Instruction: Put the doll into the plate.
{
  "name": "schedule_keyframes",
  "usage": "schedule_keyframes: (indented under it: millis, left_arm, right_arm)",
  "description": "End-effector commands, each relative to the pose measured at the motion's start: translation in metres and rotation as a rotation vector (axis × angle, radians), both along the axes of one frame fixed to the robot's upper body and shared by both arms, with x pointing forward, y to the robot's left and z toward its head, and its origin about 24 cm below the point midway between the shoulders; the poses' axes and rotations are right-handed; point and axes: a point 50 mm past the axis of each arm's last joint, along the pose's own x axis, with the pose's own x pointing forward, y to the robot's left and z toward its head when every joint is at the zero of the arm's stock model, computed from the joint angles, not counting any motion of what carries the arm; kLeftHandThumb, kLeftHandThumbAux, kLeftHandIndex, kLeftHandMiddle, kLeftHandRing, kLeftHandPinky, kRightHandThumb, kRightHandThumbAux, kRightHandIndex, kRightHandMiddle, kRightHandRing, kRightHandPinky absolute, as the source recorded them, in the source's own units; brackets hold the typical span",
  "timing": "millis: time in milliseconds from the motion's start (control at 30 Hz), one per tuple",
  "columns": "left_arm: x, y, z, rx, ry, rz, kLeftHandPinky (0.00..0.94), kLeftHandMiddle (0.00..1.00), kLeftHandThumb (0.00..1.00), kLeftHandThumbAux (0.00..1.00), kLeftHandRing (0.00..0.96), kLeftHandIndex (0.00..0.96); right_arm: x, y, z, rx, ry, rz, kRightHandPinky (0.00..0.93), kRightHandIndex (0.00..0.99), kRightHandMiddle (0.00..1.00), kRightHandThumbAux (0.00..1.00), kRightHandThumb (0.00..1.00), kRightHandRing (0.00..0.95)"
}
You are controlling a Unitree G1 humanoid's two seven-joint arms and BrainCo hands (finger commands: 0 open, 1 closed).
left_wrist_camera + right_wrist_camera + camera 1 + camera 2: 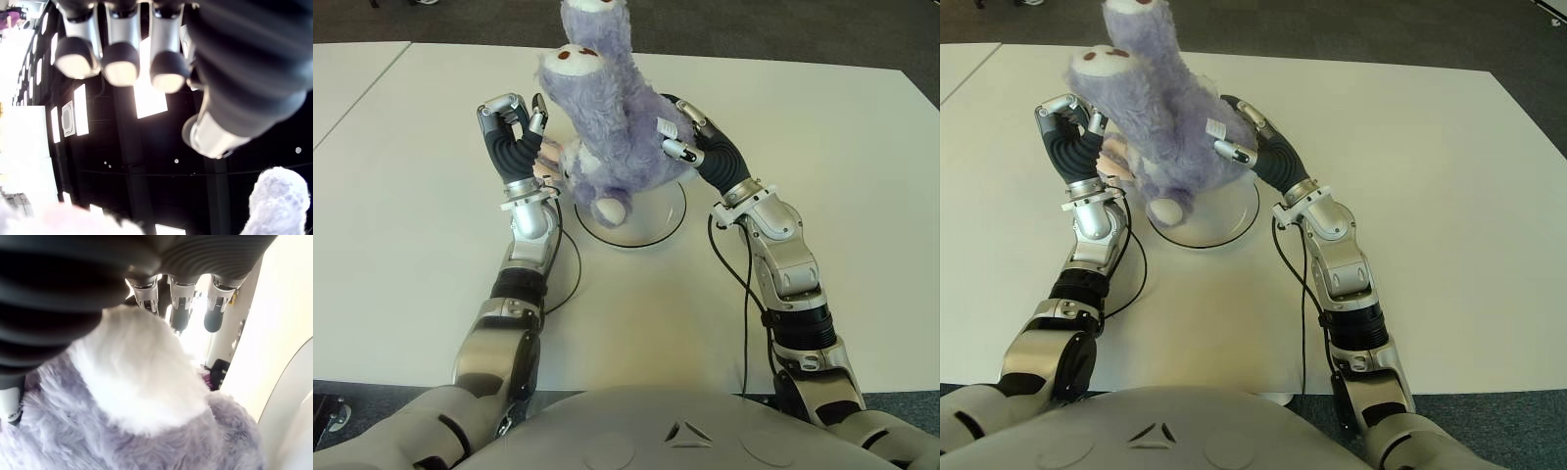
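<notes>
The right hand [690, 142] has its fingers [178, 308] pressed into the fur of the doll [612, 137], gripping it from its three o'clock side; the right wrist view shows the fingertips lying over a white patch of plush with purple fur filling the palm. The left hand [514, 127] shows at the doll's nine o'clock, just beside it, its fingers [115, 66] half curled and holding nothing: the left wrist view shows only room between them, with plush at the edges.

The doll stands tall, its long axis near upright and leaning toward twelve o'clock, its head hanging low over the plate [661, 230]. Whether the head touches the plate cannot be told. The plate lies on the white desk [421, 225], straight under the doll. By my reading the right hand need only lower and let go.
</notes>
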Motion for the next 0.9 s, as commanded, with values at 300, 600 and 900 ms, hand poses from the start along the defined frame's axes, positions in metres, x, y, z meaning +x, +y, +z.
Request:
schedule_keyframes:
  millis: [300, 600, 900]
  left_arm:
    - [-0.0293, 0.0019, -0.0648, -0.014, 0.258, 0.024, 0.891, 0.906, 0.44, 0.805, 0.906, 0.854]
    - [-0.0294, 0.0024, -0.0643, -0.02, 0.256, 0.025, 0.891, 0.908, 0.447, 0.803, 0.908, 0.858]
    - [-0.0296, 0.0024, -0.0642, -0.024, 0.254, 0.02, 0.892, 0.907, 0.452, 0.802, 0.908, 0.86]
  right_arm:
    - [-0.0033, -0.0038, -0.0031, -0.087, -0.048, -0.069, 0.0, 0.0, 0.0, 0.413, 0.142, 0.0]
    - [-0.0089, -0.004, -0.0022, -0.217, -0.13, -0.172, 0.0, 0.0, 0.0, 0.336, 0.144, 0.0]
    - [-0.0109, -0.0058, -0.0006, -0.316, -0.192, -0.245, 0.0, 0.0, 0.0, 0.294, 0.147, 0.0]
